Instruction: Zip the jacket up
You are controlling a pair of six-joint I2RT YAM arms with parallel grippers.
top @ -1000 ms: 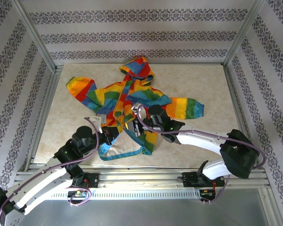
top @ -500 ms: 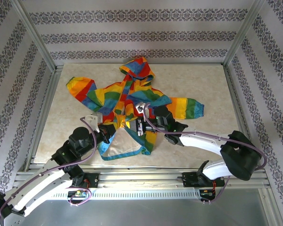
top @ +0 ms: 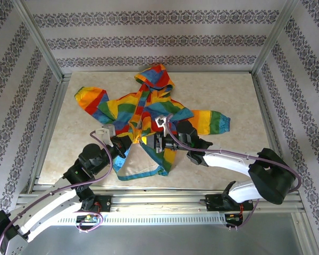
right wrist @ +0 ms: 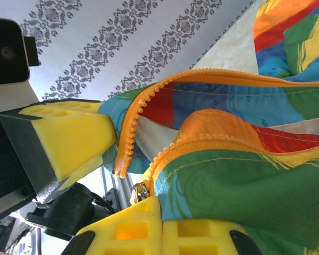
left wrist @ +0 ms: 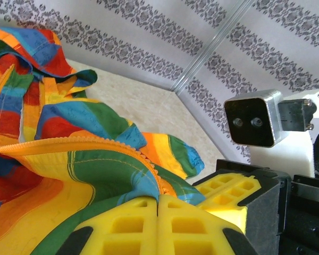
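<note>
Two grippers, both clamped shut on the jacket (top: 149,114), which lies spread in the middle of the table (top: 228,90), hood to the far side. Your left gripper (left wrist: 158,204) pinches one front panel at its zipper edge. Your right gripper (right wrist: 160,212) grips the other panel right by the slider (right wrist: 140,192). The free zipper end (right wrist: 118,171) hangs just beside the slider, not seated. This looks like the lining-up step: next, feed that end straight into the slider, teeth parallel, fabric taut.

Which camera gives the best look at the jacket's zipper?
Right wrist: the zipper is close up, both toothed edges apart, a metal slider below. Left wrist shows one toothed edge. The top view shows the whole jacket, its zipper tiny.
</note>
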